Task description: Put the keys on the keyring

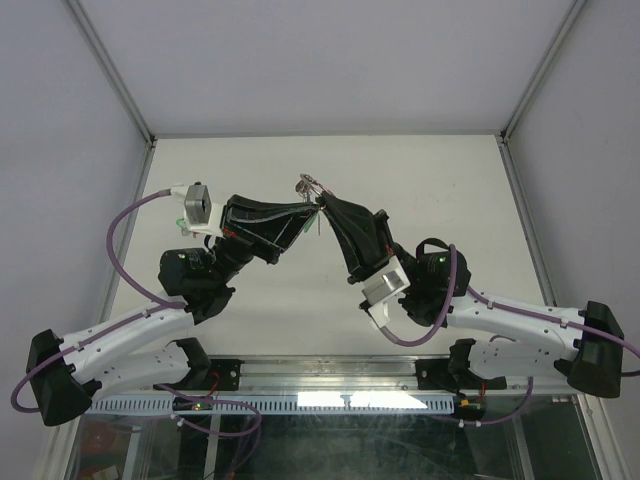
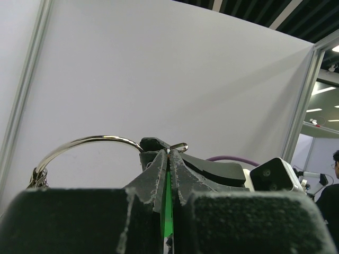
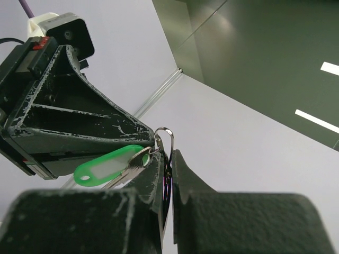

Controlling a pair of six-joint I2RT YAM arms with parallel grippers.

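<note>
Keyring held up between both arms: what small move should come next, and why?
Probably the left gripper should ease the green key along the keyring wire. Its fingers pinch the green key right at the wire, while the right gripper clamps the keyring steady.

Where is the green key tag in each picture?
Top external: cannot tell; hidden where left gripper meets right gripper.
Left wrist: green key tag, thin sliver between left gripper's fingers, bottom centre.
Right wrist: left of centre, beside the left gripper.
Shared landmark: the keyring.
</note>
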